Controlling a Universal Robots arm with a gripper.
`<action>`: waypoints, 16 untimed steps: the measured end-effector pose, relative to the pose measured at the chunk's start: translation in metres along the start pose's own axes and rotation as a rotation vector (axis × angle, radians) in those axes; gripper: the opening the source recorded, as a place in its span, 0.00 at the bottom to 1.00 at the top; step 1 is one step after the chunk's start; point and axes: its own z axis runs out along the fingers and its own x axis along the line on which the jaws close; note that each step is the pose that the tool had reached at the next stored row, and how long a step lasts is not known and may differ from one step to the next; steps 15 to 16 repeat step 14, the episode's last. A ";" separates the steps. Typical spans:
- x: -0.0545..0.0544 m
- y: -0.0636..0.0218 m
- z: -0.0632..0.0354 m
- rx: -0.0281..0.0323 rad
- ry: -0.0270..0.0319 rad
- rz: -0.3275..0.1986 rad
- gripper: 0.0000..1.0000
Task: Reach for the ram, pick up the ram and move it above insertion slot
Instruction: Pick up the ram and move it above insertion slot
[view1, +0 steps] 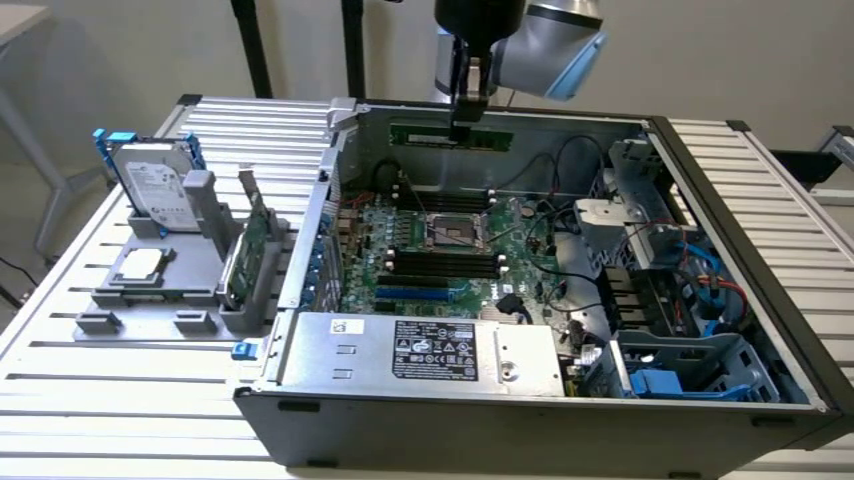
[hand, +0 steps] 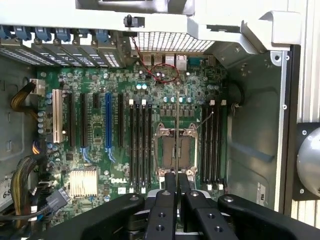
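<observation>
Closest to the wrist cam are the black fingers (hand: 171, 192) of the end effector (hand: 177, 182), pinched narrow on the ram (hand: 177, 130), which you see edge-on as a thin line running out from between them. Using the CPU socket (hand: 176, 150) as the landmark: from the wrist cam the ram hangs right over the middle of the socket, with the black memory slots (hand: 140, 147) on one side of it and another bank of memory slots (hand: 212, 145) on the other, so it's over neither bank. The blue expansion slot (hand: 108, 125) and the heatsink (hand: 83, 181) sit further out past the first bank. In the exterior view the ram (view1: 450, 135) is a long green stick held level by the end effector (view1: 466, 118), well above the CPU socket (view1: 454, 232) and up around the height of the far wall of the open computer case (view1: 534, 410). It's not touching the motherboard (view1: 441, 265). Off the case toward the exterior view's left, well away from the socket, a grey holder (view1: 160, 290) on the slatted surface (view1: 107, 400) carries a silver hard drive (view1: 151, 185) standing up and a green expansion card (view1: 247, 262) on edge. The power supply (view1: 427, 350) sits in the near side of the case from the socket.
</observation>
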 end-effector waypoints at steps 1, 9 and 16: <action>-0.001 -0.0005 0.0004 0.0005 0.0001 0.005 0.13; -0.006 -0.0006 0.0040 0.0122 0.0155 0.009 0.13; -0.006 -0.0006 0.0040 0.0122 0.0156 0.009 0.13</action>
